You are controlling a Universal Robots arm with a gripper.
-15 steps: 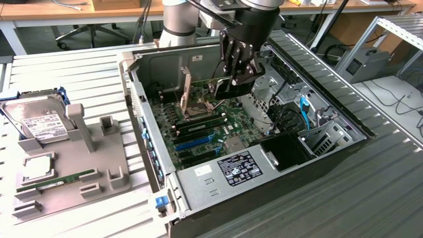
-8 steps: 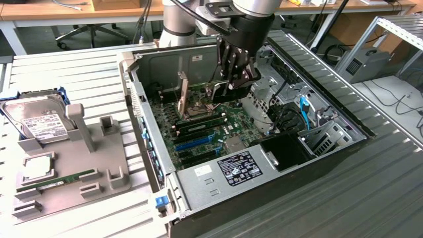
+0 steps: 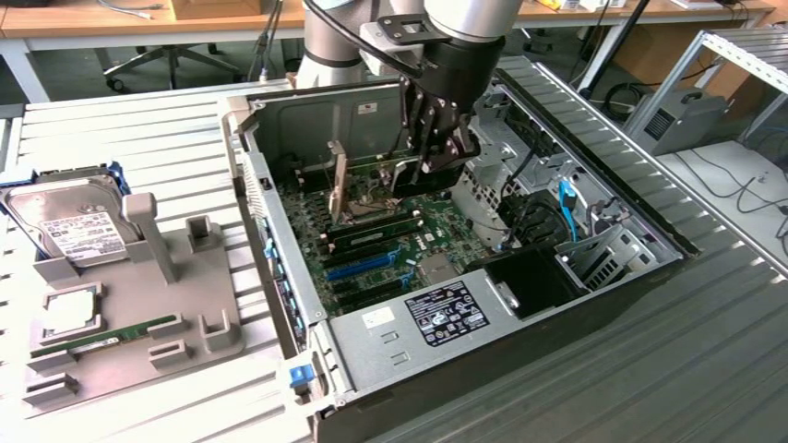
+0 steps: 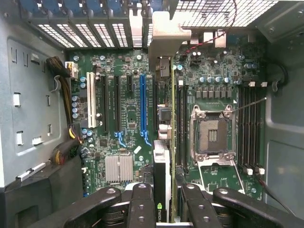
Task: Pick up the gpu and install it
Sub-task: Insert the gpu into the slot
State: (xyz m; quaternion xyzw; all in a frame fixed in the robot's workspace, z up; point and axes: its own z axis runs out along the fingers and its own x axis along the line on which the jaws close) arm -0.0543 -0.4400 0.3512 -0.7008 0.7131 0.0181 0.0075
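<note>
Inside the computer case [image 3: 369, 346] I count one gpu [image 4: 161, 171], one blue slot [image 4: 143, 102], one white slot [image 4: 90, 107], one processor socket [image 4: 212, 135] and one finned heatsink [image 4: 118, 167]. On the grey tray [image 3: 185, 305] beside the computer case, toward the exterior view's left, I count one hard drive [image 3: 77, 226], one RAM stick [image 3: 105, 338] and one processor chip [image 3: 72, 311].

We find the open grey metal computer case [image 3: 308, 120] walled on every side, so the way in is from above. The black gripper [image 4: 164, 202], clamped on the gpu [image 4: 161, 164], a thin dark card with a pale metal bracket, takes up the middle above the green motherboard [image 4: 128, 102]. On one side of the card, the long blue slot [image 4: 143, 102] and the white slot [image 4: 90, 107] lie low, with clear room over them. The silver square processor socket [image 4: 212, 135] sits near its other side. Looped black cables [image 3: 536, 217] and a grey slotted drive cage [image 3: 603, 258] crowd the exterior view's right.
</note>
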